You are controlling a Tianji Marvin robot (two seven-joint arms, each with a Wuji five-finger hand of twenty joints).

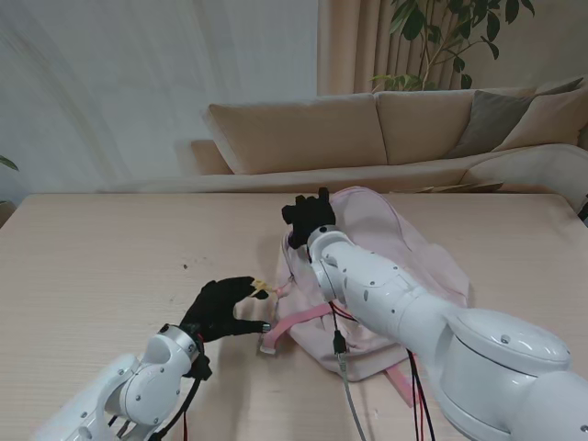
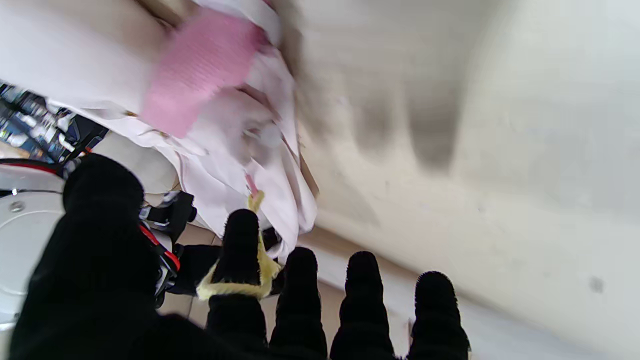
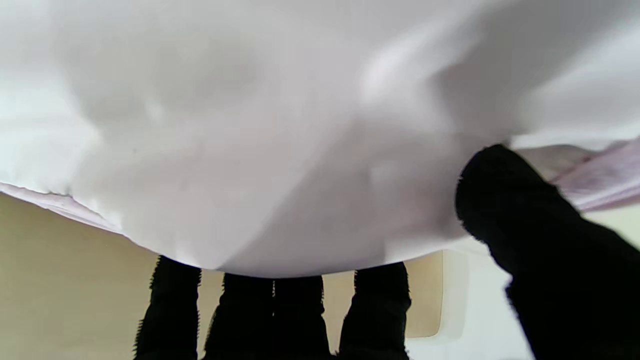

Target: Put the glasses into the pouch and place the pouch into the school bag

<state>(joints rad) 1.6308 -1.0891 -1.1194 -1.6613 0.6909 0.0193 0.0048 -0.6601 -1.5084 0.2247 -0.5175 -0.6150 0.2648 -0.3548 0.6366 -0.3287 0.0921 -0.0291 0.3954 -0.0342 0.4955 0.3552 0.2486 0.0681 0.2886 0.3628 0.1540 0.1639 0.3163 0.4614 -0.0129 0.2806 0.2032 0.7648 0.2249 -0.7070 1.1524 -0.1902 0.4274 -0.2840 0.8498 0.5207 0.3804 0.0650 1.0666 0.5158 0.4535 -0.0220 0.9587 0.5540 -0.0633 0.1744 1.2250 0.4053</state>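
Pink fabric school bag [image 1: 386, 276]: my right hand [image 1: 308, 218] grips its rim, my left hand [image 1: 220, 308] pinches the yellow zipper tag [image 1: 261, 286]; I should pull steadily along the zip.

The stand view looks down from above the shoulders across the table [image 1: 101, 266] toward a sofa [image 1: 367, 129], both arms rising from its near corners. The left wrist view looks along its fingers [image 2: 240, 240], close to the school bag [image 2: 220, 130], which the stand view shares [image 1: 404, 248]. The right wrist view sits nearest, pale bag fabric [image 3: 280, 150] filling its frame.
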